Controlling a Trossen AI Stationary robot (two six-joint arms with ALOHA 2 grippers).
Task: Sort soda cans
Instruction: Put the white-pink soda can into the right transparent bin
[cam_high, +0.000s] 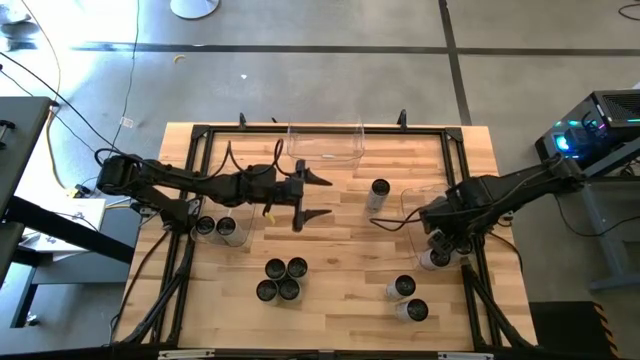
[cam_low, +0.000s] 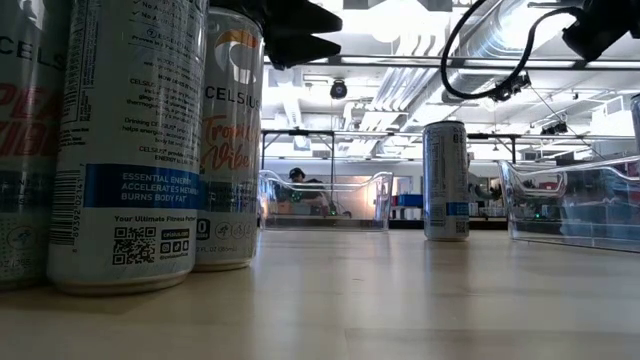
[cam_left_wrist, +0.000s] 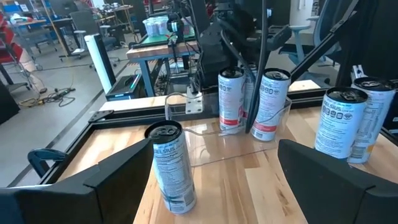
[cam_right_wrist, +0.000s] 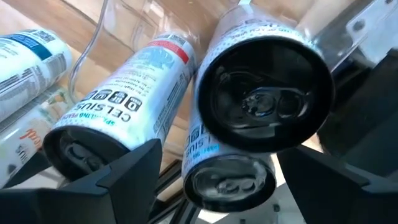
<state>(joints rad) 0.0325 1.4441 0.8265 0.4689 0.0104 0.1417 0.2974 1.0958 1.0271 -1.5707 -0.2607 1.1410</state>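
Observation:
The soda cans are slim white-sided cans with dark tops. One can (cam_high: 379, 191) stands alone at mid-table. My left gripper (cam_high: 322, 197) is open and hovers just left of it, which the left wrist view shows as a can (cam_left_wrist: 171, 165) ahead of my gripper (cam_left_wrist: 216, 149). A cluster of cans (cam_high: 281, 279) stands near the near edge, and two cans (cam_high: 408, 298) stand to its right. My right gripper (cam_high: 441, 243) is open over cans (cam_right_wrist: 267, 102) in the right bin (cam_high: 418, 205), with its fingers to either side of them.
A clear bin (cam_high: 325, 146) sits at the far edge. A left bin (cam_high: 238, 236) holds two cans (cam_high: 216, 227). A black frame (cam_high: 320, 131) borders the table. In the low view, cans (cam_low: 130, 140) stand close and the lone can (cam_low: 445, 180) stands farther off.

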